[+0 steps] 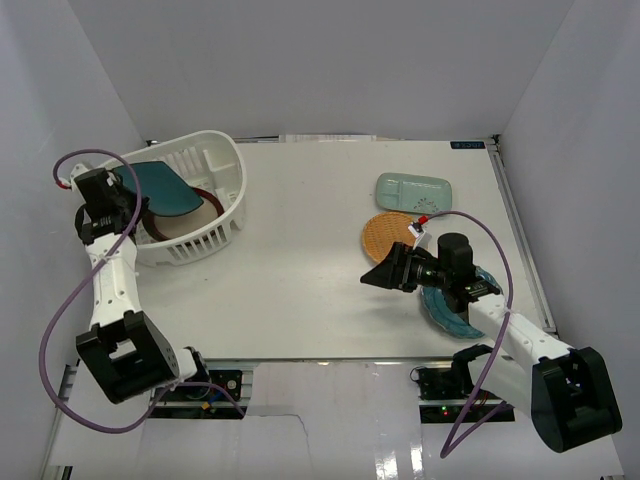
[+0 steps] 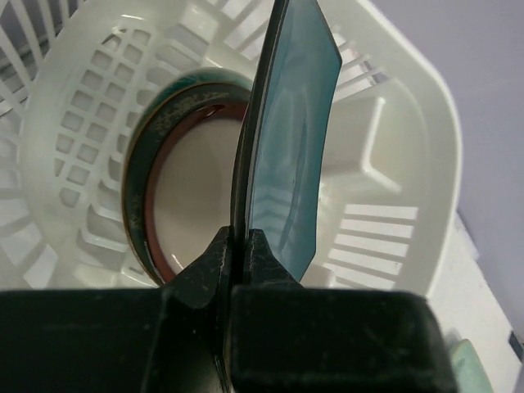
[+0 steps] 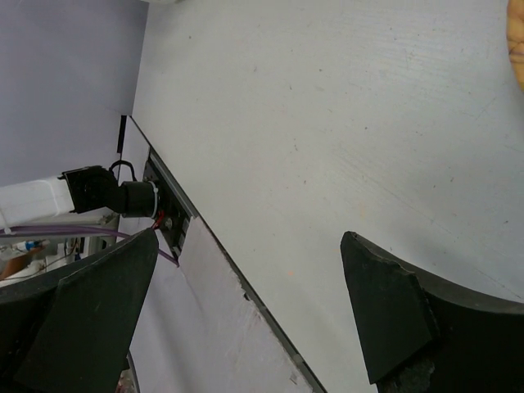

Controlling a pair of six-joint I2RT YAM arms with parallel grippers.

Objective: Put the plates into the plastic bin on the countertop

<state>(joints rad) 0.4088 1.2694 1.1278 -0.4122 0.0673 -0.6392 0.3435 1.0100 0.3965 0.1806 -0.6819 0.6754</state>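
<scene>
Clamping the dark-teal square plate (image 2: 291, 147) by its lower edge, the left gripper (image 2: 239, 241) has both fingers pressed flat on either face. The plate stands edge-on and rises straight out from the fingertips, over the open plastic bin (image 2: 393, 164). Past the fingertips, the maroon-rimmed round plate (image 2: 188, 188) lies in the bin, its right side hidden behind the held plate. A greenish rim (image 2: 129, 192) shows around its outer edge; can't tell which dish that is.

In the top view the teal plate covers most of the bin's contents, and the left fingers themselves are hard to make out.

The right gripper (image 3: 250, 270) has its fingers wide apart with nothing between them, only bare countertop (image 3: 327, 123). The orange woven round plate (image 1: 390, 235) lies behind the fingers, cut to a sliver at the wrist view's top right corner. The teal scalloped round plate (image 1: 445, 310) is mostly hidden under the right arm. The pale-green rectangular tray (image 1: 412, 190) sits beyond the orange plate; touching or apart, can't tell.
</scene>
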